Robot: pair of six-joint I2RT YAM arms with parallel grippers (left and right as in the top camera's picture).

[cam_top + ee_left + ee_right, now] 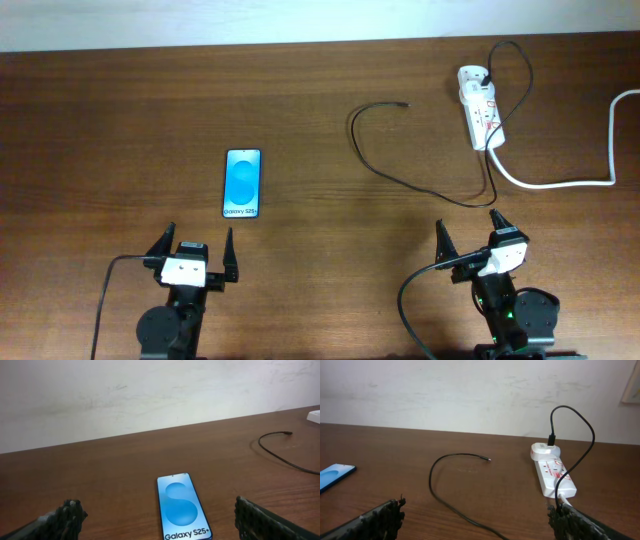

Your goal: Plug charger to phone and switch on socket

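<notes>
The phone [242,183] lies face up on the table with its blue screen lit; it also shows in the left wrist view [182,507], just ahead of my open, empty left gripper [198,253]. The charger's black cable [372,160] loops across the middle of the table, its plug tip [406,104] lying free. Its white adapter [471,76] sits in the far end of the socket [482,118]. The cable [445,497] and socket [554,475] show in the right wrist view. My right gripper [470,231] is open and empty, near the table's front edge.
A thick white cord [570,180] runs from the socket to the right table edge. A pale wall stands behind the table's far edge.
</notes>
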